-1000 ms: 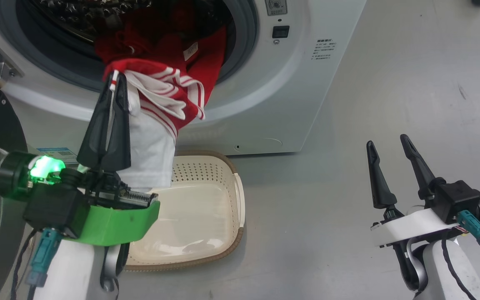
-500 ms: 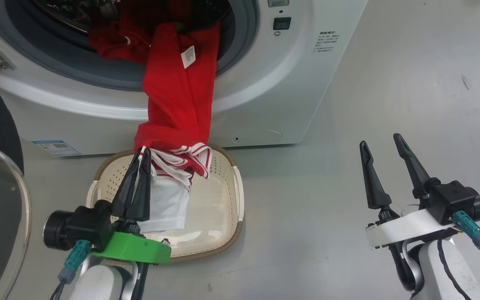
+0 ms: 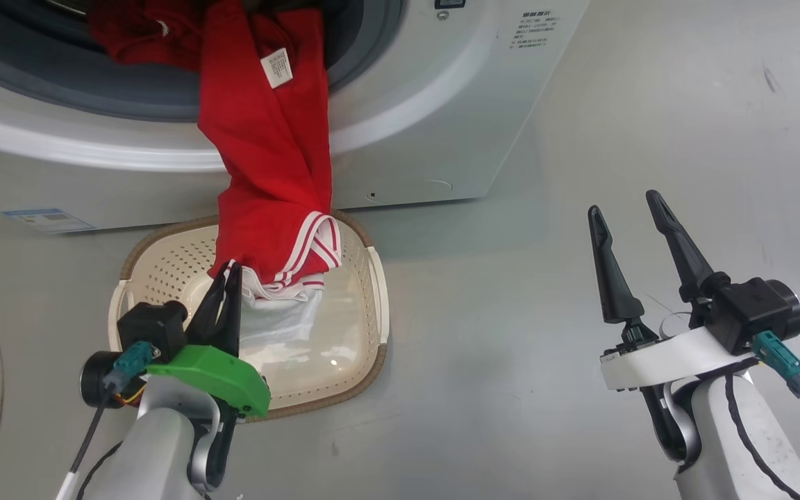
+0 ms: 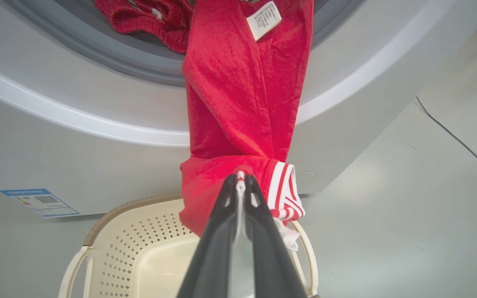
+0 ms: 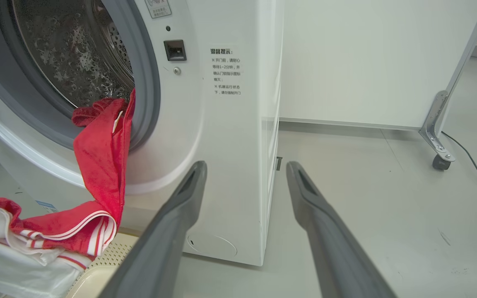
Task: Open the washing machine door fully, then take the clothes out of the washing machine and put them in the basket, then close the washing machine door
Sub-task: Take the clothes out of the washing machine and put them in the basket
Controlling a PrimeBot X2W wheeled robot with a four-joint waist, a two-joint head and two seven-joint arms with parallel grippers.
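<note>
- The left gripper (image 3: 231,272), pinched shut on the bright red, white-striped fabric clothes (image 3: 268,173), has come down from drum height.
- Directly below it is the cream perforated plastic basket (image 3: 380,305).
- Above the claw, the clothes stretch back into the big white washing machine (image 3: 407,125), so they are not fully out.
- The left arm is low with its fingers angled forward and down. The right gripper (image 3: 623,205) hangs spread wide, well off to the right.

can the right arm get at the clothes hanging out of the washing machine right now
Probably yes: the right gripper is open and empty, with bare floor between it and the clothes hanging down the washing machine front. The left gripper grips just their lower end.
</note>
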